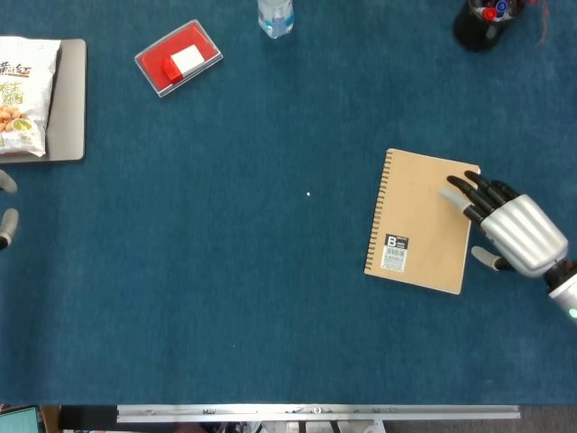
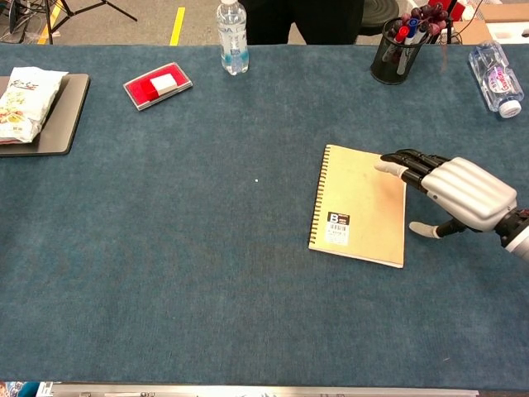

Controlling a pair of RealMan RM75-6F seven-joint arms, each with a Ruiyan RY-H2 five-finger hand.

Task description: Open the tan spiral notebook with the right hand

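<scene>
The tan spiral notebook (image 1: 419,220) (image 2: 357,204) lies closed and flat on the blue table, spiral edge to the left, a small label near its lower left. My right hand (image 1: 507,231) (image 2: 453,189) is at the notebook's right edge, fingers extended over the upper right part of the cover and thumb off the edge on the table side. It holds nothing. Whether the fingers touch the cover I cannot tell. Of my left hand (image 1: 7,207) only grey fingertips show at the far left edge of the head view.
A red case (image 1: 178,58) and a water bottle (image 2: 232,26) stand at the back. A pen cup (image 2: 395,48) and a lying bottle (image 2: 496,69) are at the back right. A snack bag on a grey tray (image 1: 70,99) sits far left.
</scene>
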